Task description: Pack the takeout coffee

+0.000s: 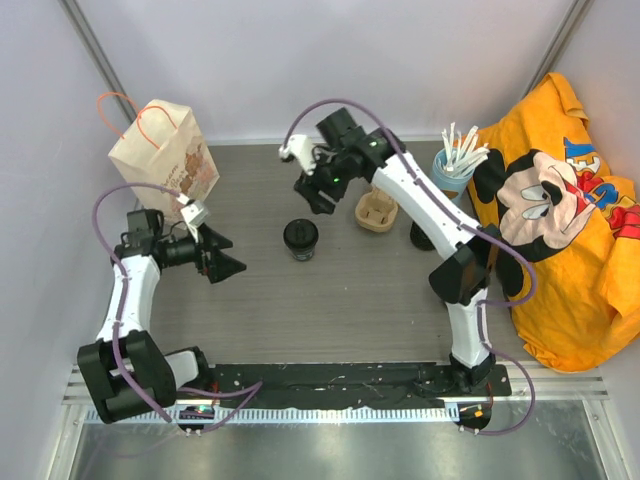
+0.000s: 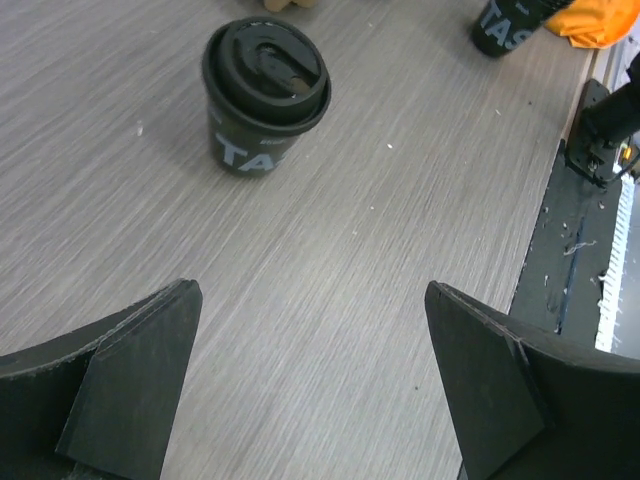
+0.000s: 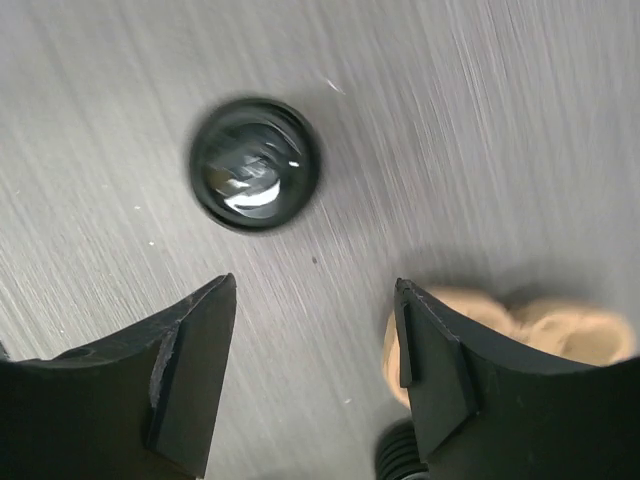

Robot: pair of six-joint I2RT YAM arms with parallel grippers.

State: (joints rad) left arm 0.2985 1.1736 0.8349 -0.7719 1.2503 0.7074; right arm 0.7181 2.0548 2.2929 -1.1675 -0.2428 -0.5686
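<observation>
Left gripper (image 2: pixel 312 295): jaws fully apart, nothing held. Takeout coffee cup (image 2: pixel 266 95) stands upright, lid on, on the table (image 2: pixel 380 250) ahead of it, well apart, toward the finger at the view's left. Right gripper (image 3: pixel 312 290): jaws wide, empty, above the cup and clear of it; cardboard carrier (image 3: pixel 540 330) shows behind its right-hand finger.

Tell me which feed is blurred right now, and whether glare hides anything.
Right wrist view: the small round black lidded coffee cup is blurred, with white glare on its lid; the tan cardboard carrier is soft. Left wrist view: the cup is sharp, lettering legible. Top view: even light, faint shadows.
</observation>
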